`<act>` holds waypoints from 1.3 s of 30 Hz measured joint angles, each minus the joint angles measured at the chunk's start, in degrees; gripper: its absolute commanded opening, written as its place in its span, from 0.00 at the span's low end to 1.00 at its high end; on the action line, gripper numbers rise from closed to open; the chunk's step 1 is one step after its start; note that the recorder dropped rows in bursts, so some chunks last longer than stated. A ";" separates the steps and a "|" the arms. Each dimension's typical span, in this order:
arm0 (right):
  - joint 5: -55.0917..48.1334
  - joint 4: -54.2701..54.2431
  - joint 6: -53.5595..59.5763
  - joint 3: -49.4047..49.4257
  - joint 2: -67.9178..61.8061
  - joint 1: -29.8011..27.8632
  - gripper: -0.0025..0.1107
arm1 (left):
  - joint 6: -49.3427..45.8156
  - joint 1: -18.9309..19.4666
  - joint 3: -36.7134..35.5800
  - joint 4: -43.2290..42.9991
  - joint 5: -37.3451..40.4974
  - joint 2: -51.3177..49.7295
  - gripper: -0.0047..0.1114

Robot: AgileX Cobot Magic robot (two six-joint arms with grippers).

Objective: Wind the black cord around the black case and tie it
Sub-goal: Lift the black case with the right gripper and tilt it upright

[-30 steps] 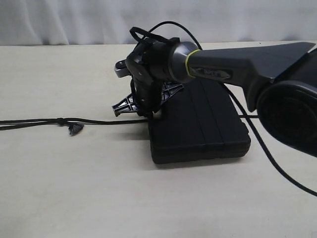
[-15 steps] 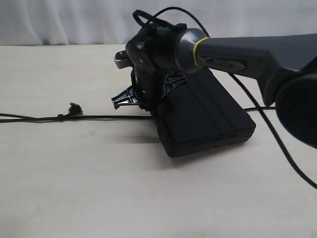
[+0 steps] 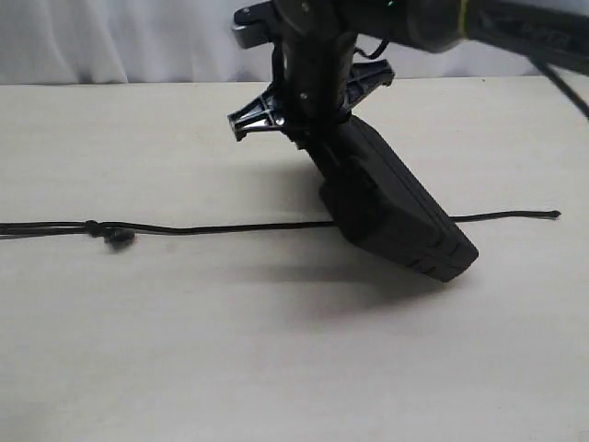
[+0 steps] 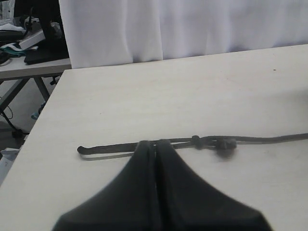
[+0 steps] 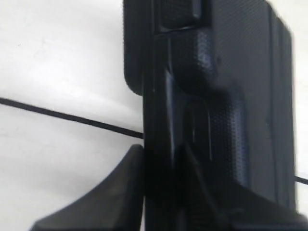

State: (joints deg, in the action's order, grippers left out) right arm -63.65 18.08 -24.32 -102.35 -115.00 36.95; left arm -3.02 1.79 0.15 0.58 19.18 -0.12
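Note:
My right gripper [image 3: 313,115] is shut on the upper edge of the black case [image 3: 396,212]. The case hangs steeply tilted, its lower end down at the table. In the right wrist view the case's ribbed edge [image 5: 231,96] sits clamped in the right gripper [image 5: 161,161]. The black cord [image 3: 230,228] lies stretched across the table and passes under the case, one end lying free at the right. Its knot [image 3: 92,227] and frayed tip [image 3: 118,238] lie to the left. My left gripper [image 4: 155,144] is shut, its tips well above the table, holding nothing.
The pale table [image 3: 276,368] ends at a white curtain [image 3: 110,41] along its far side. The right arm [image 3: 515,23] reaches in at the top right. In the left wrist view the table's edge [image 4: 45,110] drops off toward a cluttered side table [image 4: 29,43].
The right gripper has risen and swung the case from lying flat to hanging steeply tilted. The cord's right end now shows beyond the case, and the knot has shifted a little.

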 measured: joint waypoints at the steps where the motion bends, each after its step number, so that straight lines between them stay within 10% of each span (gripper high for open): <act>1: -0.43 -0.39 0.68 0.00 0.73 -0.89 0.06 | 0.00 0.00 0.00 0.00 0.00 0.00 0.04; 23: -2.78 -20.57 22.37 -0.32 6.77 -27.88 0.06 | 0.00 0.00 0.00 0.00 0.00 0.00 0.04; 39: -3.76 -19.70 25.15 -0.32 6.91 -30.43 0.06 | 0.00 0.00 0.00 0.00 0.00 0.00 0.04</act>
State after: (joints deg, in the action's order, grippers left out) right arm -67.42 -1.62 0.83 -102.67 -108.08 6.52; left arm -3.02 1.79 0.15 0.58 19.18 -0.12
